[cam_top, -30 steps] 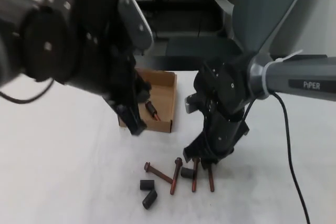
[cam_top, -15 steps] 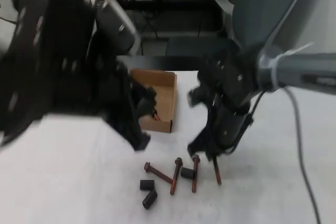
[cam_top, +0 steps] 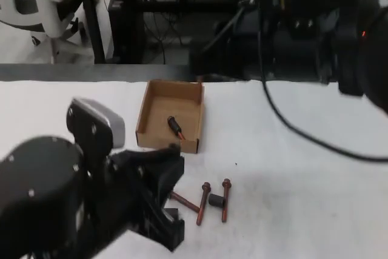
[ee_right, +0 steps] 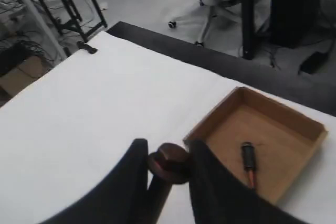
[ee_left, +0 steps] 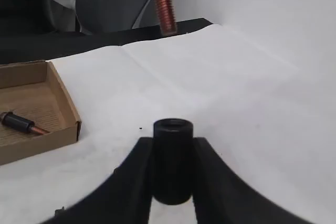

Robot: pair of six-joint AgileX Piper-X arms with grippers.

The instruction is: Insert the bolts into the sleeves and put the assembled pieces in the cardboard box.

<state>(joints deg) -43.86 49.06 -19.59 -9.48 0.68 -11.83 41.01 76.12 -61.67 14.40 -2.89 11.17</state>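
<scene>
In the high view the white cloth-covered desk [cam_top: 315, 198] carries an open cardboard box [cam_top: 153, 108] of plain brown board. One assembled piece [cam_top: 174, 125], a coppery shank in a dark sleeve, lies inside it. In front of the box lie loose bolts [cam_top: 203, 201] with copper-coloured threaded shanks and dark heads, and a short black loose sleeve [cam_top: 216, 200] lies between two of them. The bulky black left arm [cam_top: 60, 210] is low at the near-left corner, and the right arm [cam_top: 315, 34] is raised at the far right.

In the left wrist view the left tool [ee_left: 172, 148] is clamped narrowly on a matte black sleeve [ee_left: 172, 169] shaped like a tube. The sleeve stands upright with its bore facing up. A threaded bolt tip [ee_left: 161, 1] hangs above and beyond it.

In the right wrist view the right tool [ee_right: 168, 148] grips a bolt [ee_right: 169, 162] just under its dark rounded head, high over the desk and the box.

A second ago both arms crowded the middle of the desk. The right arm has since lifted away, and the rightmost bolt has gone from the pile. The left arm has swung down to the near left.
</scene>
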